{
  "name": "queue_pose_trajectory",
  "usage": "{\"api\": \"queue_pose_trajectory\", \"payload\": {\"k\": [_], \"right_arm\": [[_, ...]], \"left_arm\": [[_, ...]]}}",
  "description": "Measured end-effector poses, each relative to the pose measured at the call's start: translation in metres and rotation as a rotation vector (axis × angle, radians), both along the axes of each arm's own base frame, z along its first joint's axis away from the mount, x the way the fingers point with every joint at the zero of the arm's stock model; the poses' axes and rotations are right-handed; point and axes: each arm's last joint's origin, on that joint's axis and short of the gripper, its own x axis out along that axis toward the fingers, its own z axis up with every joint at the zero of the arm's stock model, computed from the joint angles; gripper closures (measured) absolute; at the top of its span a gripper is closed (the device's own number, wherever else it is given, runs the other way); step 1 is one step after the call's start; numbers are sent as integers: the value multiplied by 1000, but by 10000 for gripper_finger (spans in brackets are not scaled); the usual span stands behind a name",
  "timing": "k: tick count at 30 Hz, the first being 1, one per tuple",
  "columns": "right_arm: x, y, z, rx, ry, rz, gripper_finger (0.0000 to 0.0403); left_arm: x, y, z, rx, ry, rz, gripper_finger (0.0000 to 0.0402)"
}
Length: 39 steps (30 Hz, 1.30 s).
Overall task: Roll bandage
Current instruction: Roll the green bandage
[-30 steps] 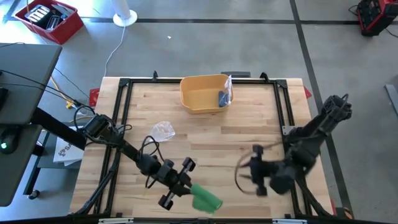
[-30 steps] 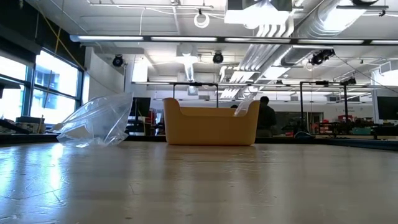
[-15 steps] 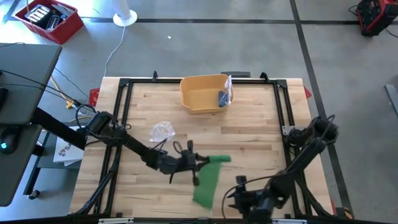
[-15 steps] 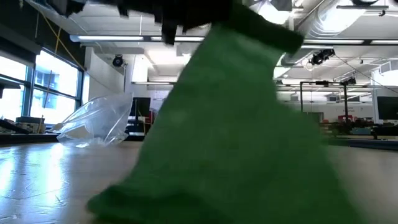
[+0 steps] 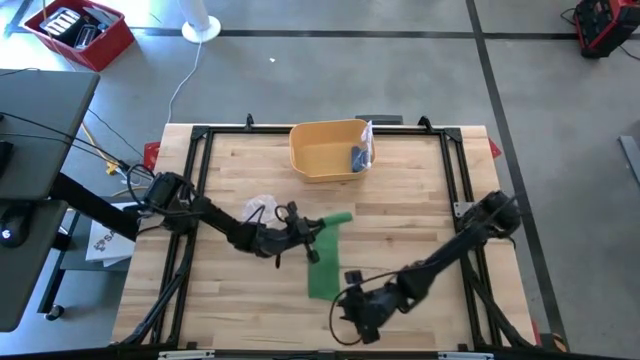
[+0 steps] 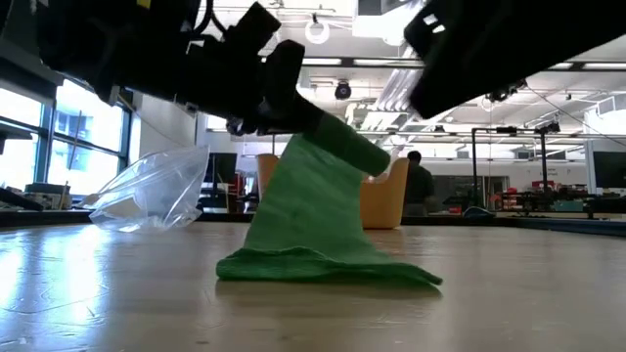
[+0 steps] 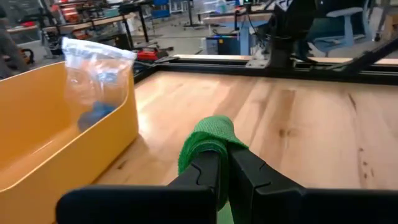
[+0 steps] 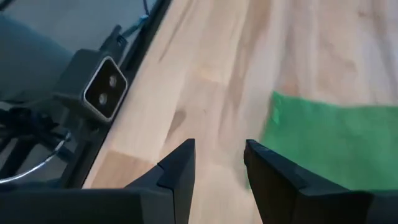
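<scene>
- A workshop with benches and ceiling lights lies beyond the wooden table (image 5: 400,215); a yellow bin (image 5: 325,150) sits at its far edge, a clear bag (image 5: 262,209) nearer the left arm.
- The left gripper (image 5: 312,232) is clamped on one end of the green bandage (image 5: 325,262), held above the table.
- The strip's long axis runs down to its free end on the near table, where it rests.
- The right gripper (image 5: 352,303), fingers parted and empty, is just beside that end, the nearer arm.

Green bandage (image 7: 208,140) in left tool (image 7: 225,180)
</scene>
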Motion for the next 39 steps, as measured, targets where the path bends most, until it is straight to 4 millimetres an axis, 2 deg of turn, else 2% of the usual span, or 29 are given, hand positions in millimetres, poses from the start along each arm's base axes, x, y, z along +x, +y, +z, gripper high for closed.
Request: {"api": "queue_pose_trajectory", "payload": {"k": [3, 7, 10, 12, 14, 18, 20, 22, 24, 28, 31, 35, 39], "right_arm": [[17, -12, -13, -1, -10, 8, 270], [36, -33, -39, -23, 18, -65, 270], [46, -50, -59, -11, 80, -101, 270], [51, -54, -65, 38, 109, -72, 274], [52, -56, -69, 57, 127, -58, 295], [43, -45, -65, 54, 150, -30, 385], [34, -34, -58, 85, 174, -8, 390], [20, -20, -47, 128, 217, 37, 394], [4, -4, -28, 154, 218, 71, 400], [-28, 23, 25, 232, 93, 72, 401], [-55, 32, 65, 193, -80, 8, 402], [-87, 19, 123, 125, -350, -198, 402], [-103, -8, 166, 25, -540, -338, 402]], "left_arm": [[-5, 7, -5, -8, -6, 15, 396], [-11, 11, -12, -37, -3, 30, 396], [-16, 13, -16, -50, 7, 37, 396], [-18, 14, -19, -58, 11, 40, 396], [-21, 14, -21, -63, 19, 44, 396], [-23, 15, -23, -69, 21, 46, 396], [-23, 15, -23, -67, 24, 46, 396], [-23, 14, -23, -70, 20, 43, 396], [-23, 14, -23, -72, 20, 35, 396], [-22, 6, -15, -85, -48, -58, 396], [-22, -5, -7, -89, -114, -167, 396], [-25, -19, -3, -123, -153, -278, 396], [-25, -38, 1, -201, -161, -385, 396]]}}
